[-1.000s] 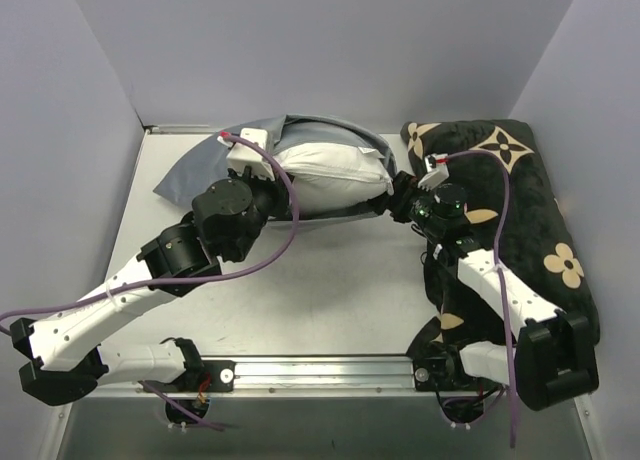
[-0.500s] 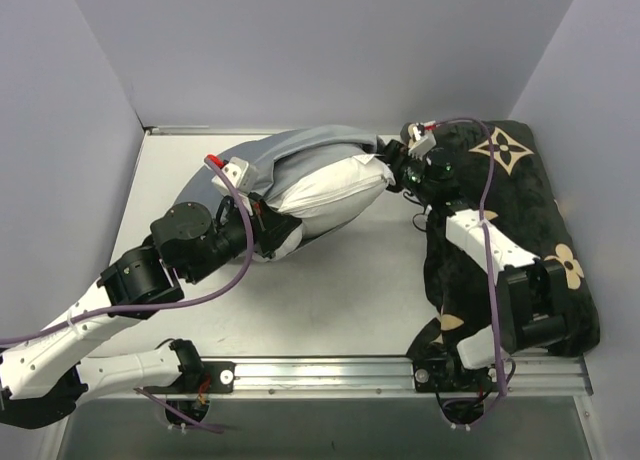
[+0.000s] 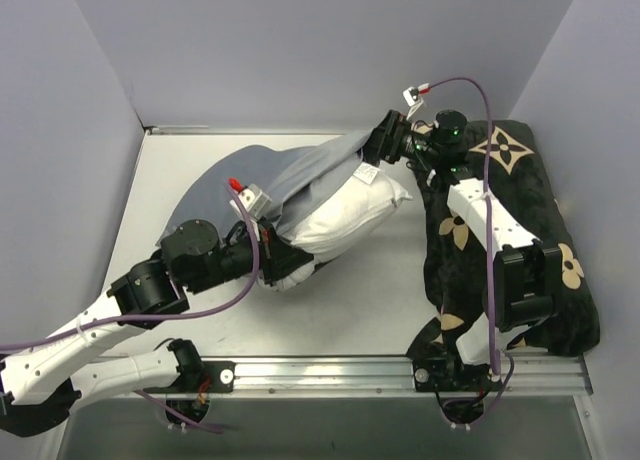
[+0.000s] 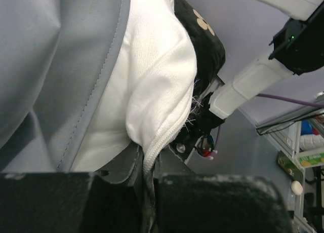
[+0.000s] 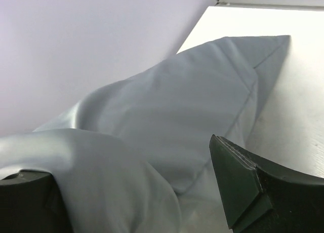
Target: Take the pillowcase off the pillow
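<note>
on table point(image 3: 380, 280): two pillows point(image 3: 345, 215), one pillowcase point(image 3: 215, 195)

So the white pillow point(image 3: 350, 212) is plump, held up diagonally above mid-table, near-left to far-right, roughly half out. The grey pillowcase point(image 3: 250, 185) is smooth but creased, draped over its far-left side, limp end spread flat toward the left wall.

Even, soft overhead light; faint shadows on surface point(image 3: 370, 300). Top view sharp. Wrist views dimmer, near jaws dark, blurred, out of focus.
</note>
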You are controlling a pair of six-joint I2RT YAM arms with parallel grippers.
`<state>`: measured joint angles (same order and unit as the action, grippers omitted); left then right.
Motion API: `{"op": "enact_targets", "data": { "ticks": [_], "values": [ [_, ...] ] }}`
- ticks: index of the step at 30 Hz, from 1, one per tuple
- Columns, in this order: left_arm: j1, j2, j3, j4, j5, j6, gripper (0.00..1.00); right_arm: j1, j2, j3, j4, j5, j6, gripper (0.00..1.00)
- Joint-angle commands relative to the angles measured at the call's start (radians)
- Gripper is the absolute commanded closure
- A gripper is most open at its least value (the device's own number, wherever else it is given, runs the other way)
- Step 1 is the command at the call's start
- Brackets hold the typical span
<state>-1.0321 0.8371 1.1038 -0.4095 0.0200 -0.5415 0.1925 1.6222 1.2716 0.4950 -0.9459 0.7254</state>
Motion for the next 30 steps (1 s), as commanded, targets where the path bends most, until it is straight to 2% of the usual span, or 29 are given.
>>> {"op": "enact_targets", "data": {
  "ticks": [1, 7, 13, 17, 20, 21, 23, 24, 30],
  "values": [
    [-0.011, 0.008, -0.001, 0.117, 0.199, -0.046, 1.00, 0.013, 0.008, 0.058, 0.065, -0.139, -0.007, 0.20],
    [-0.013, 0.033, -0.016, 0.121, 0.259, -0.041, 1.00, 0.054, -0.022, 0.094, -0.068, -0.122, -0.170, 0.18],
    [-0.011, 0.072, -0.028, 0.095, 0.287, -0.029, 1.00, 0.079, -0.036, 0.123, -0.059, -0.152, -0.162, 0.18],
    [-0.014, 0.089, -0.032, 0.092, 0.320, -0.023, 1.00, 0.090, -0.025, 0.179, -0.113, -0.116, -0.176, 0.18],
    [-0.020, 0.105, -0.033, 0.098, 0.351, -0.012, 1.00, 0.113, 0.004, 0.280, -0.247, -0.051, -0.230, 0.20],
    [-0.023, 0.108, -0.033, 0.103, 0.359, -0.012, 1.00, 0.125, 0.022, 0.314, -0.366, 0.029, -0.265, 0.21],
    [-0.032, 0.114, -0.032, 0.110, 0.373, -0.008, 1.00, 0.163, 0.050, 0.368, -0.478, 0.112, -0.375, 0.23],
    [-0.039, 0.117, -0.030, 0.113, 0.388, -0.005, 1.00, 0.171, 0.079, 0.412, -0.565, 0.207, -0.397, 0.25],
    [-0.082, 0.109, -0.015, 0.132, 0.362, 0.015, 1.00, 0.156, 0.217, 0.433, -0.612, 0.341, -0.394, 0.31]
  ]
}}
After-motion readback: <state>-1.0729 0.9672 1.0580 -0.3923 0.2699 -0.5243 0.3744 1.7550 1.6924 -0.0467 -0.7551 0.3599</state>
